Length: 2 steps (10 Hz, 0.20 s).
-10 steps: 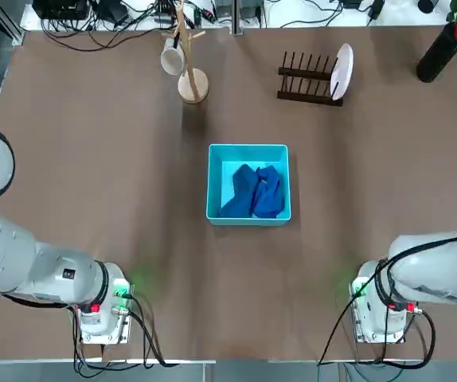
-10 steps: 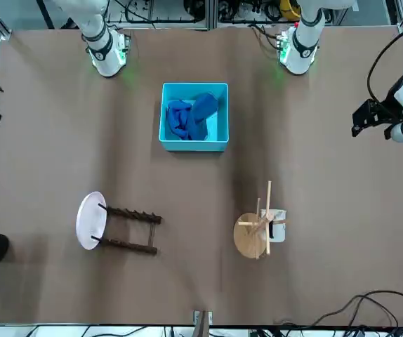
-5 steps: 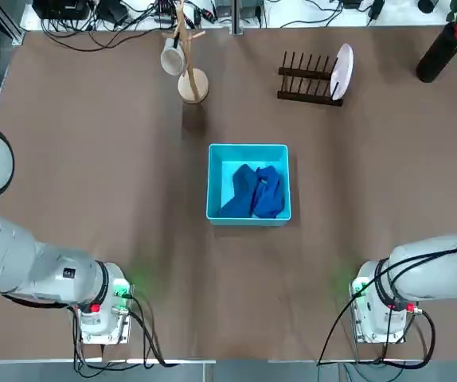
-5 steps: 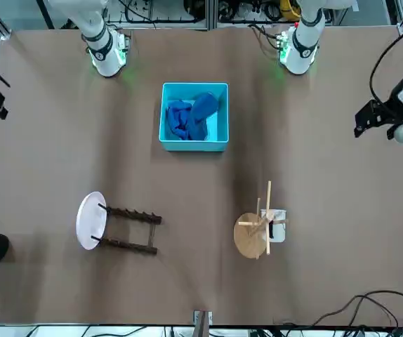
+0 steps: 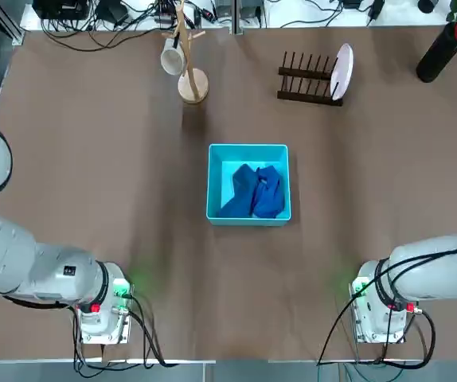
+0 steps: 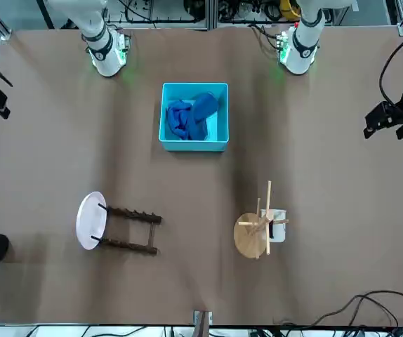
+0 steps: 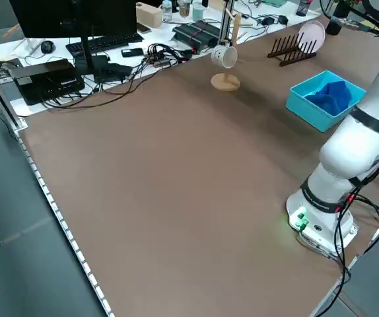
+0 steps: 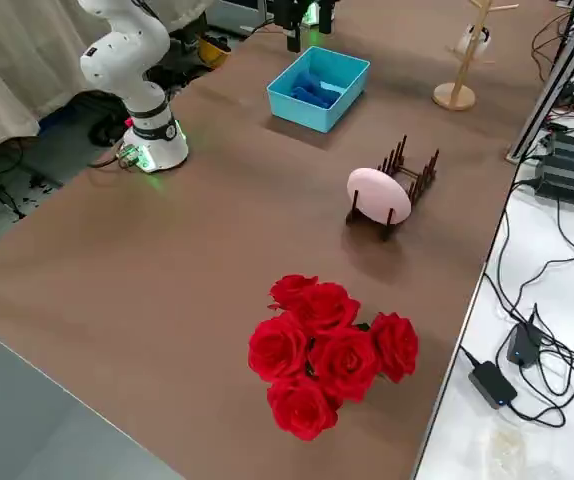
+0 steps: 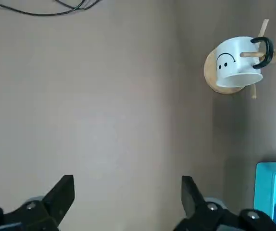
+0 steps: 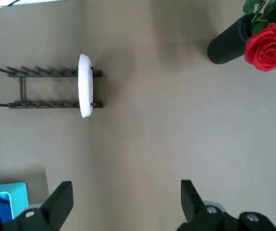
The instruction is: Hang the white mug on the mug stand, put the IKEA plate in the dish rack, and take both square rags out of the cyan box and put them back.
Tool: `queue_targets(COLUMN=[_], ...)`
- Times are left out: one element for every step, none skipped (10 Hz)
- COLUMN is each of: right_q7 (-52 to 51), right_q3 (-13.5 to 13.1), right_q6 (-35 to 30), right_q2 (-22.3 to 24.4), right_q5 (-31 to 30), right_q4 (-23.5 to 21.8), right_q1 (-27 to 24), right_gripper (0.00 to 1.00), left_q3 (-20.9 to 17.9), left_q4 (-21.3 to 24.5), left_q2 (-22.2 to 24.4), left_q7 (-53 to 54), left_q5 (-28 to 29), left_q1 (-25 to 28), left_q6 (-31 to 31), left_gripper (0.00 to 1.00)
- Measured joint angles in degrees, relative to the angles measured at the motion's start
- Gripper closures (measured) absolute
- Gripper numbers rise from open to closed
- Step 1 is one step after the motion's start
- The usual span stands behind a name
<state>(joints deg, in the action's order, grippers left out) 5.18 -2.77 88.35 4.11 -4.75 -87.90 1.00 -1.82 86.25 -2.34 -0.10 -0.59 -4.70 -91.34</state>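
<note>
The white mug (image 9: 236, 62) hangs by its handle from a peg of the mug stand (image 5: 193, 86), at eleven o'clock from the cyan box (image 5: 248, 219) in the top view — the IKEA plate (image 5: 341, 72) stands in the dish rack (image 5: 306, 96) at one o'clock. Both square rags (image 5: 252, 191) lie inside the box. The left gripper's jaws (image 9: 128, 197) and the right gripper's jaws (image 10: 127, 199) are released, above the surface, near its nine and three o'clock sides.

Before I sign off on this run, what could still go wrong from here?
The white mug hangs by its handle on a peg of the mug stand; a knock from the left gripper might swing it off. The plate stands at the very end of the dish rack, so a bump there could tip it out.
</note>
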Motion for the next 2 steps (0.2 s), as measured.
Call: queue_targets(right_q7=[0.0,0.0], right_q3=[-0.2,-0.6], right_q6=[0.0,0.1], right_q2=[0.0,0.0], right_q5=[0.0,0.0], right_q4=[-0.1,-0.1], right_q1=[0.4,1.0], right_gripper=[0.01,0.01], left_q3=[0.1,0.1], left_q4=[0.0,0.0], left_q2=[0.0,0.0], left_q7=[0.0,0.0], left_q5=[0.0,0.0], left_q1=[0.0,-0.1], left_q6=[0.0,0.0], left_gripper=[0.02,0.02])
